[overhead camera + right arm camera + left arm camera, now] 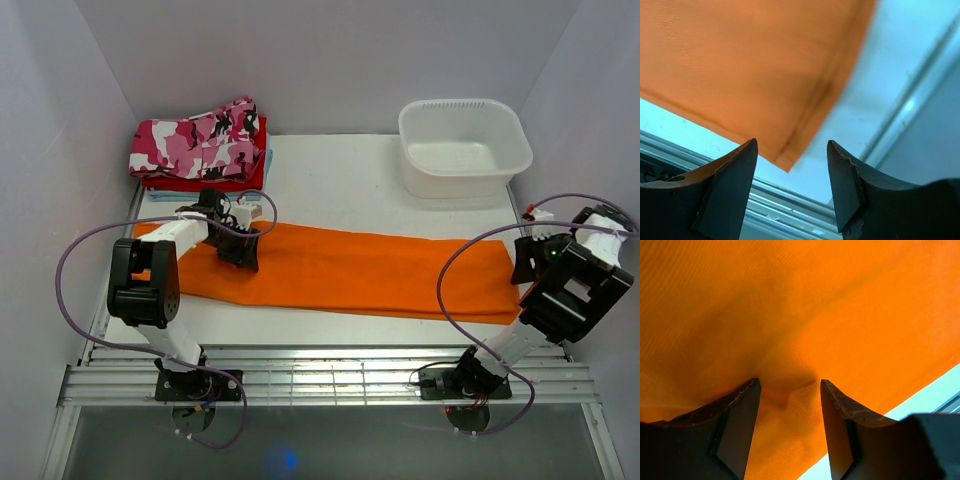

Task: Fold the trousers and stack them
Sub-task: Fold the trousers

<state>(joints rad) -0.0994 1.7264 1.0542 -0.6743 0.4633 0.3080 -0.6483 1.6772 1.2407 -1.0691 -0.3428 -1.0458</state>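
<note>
Trousers [370,272] beneath left fingers [735,430], just beside right fingers [730,190]

Bright, diffuse light, faint shadows. Top view sharp; blue glint [283,460] at 6 o'clock. Right wrist view: trousers [740,65] blurred toward 11 o'clock.

High rear overview; both wrist views close above the trousers [370,272]
</note>
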